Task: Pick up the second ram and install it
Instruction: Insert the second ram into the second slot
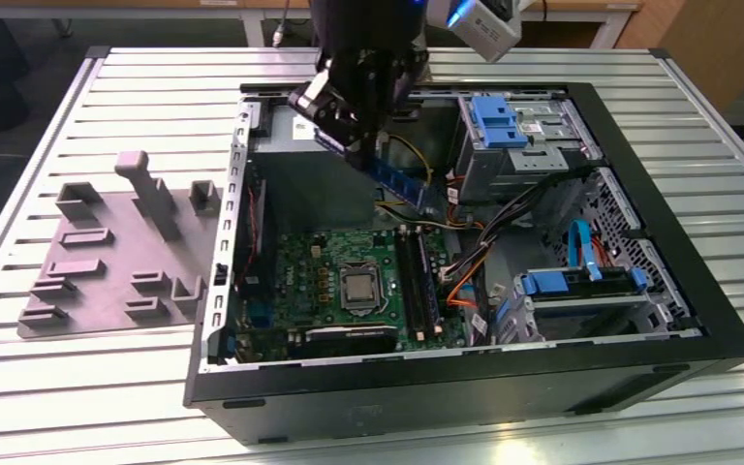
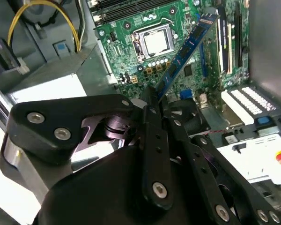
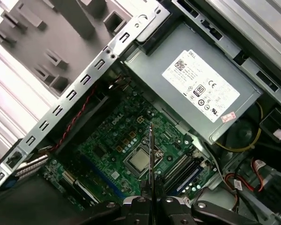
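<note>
My gripper (image 1: pixel 369 145) hangs over the open computer case (image 1: pixel 476 387), shut on the second ram (image 1: pixel 407 186). The ram is a thin blue-green stick that slants down from the fingers toward the green motherboard (image 1: pixel 321 266), above it and not touching it. In the second wrist view the ram (image 2: pixel 185 49) juts out from the gripper (image 2: pixel 152 101) over the board near the processor socket (image 2: pixel 155 42). In the first wrist view the ram (image 3: pixel 151 150) is edge-on, clamped in the gripper (image 3: pixel 151 199). The long black memory slots (image 1: pixel 414 276) lie below, toward the exterior view's right of the socket.
A grey fixture plate (image 1: pixel 101 252) with raised blocks lies on the slatted table (image 1: pixel 62 387) at the exterior view's left. Inside the case are the power supply (image 3: pixel 196 89), blue-tabbed drive cages (image 1: pixel 508 121), another cage (image 1: pixel 579 286), and bundled cables (image 1: pixel 476 262).
</note>
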Motion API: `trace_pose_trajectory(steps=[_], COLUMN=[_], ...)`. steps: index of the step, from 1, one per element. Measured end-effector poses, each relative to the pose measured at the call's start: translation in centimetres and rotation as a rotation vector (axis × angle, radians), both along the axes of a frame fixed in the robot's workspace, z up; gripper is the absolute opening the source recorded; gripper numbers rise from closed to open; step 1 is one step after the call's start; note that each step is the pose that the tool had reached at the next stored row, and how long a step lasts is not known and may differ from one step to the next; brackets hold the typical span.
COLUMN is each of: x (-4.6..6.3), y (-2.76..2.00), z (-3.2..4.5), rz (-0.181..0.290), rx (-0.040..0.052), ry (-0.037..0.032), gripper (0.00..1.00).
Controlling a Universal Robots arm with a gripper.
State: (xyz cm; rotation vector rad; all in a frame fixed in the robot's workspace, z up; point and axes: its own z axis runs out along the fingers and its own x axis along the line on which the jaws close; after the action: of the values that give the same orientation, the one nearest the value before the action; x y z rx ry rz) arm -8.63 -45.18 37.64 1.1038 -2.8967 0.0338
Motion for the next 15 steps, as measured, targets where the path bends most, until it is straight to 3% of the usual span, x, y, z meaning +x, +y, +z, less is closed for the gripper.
trace_pose_trajectory(steps=[15], x=[0.00], y=[0.00], z=[-0.13], rz=[-0.220], rx=[0.0000], ry=[0.0000], gripper=[0.14])
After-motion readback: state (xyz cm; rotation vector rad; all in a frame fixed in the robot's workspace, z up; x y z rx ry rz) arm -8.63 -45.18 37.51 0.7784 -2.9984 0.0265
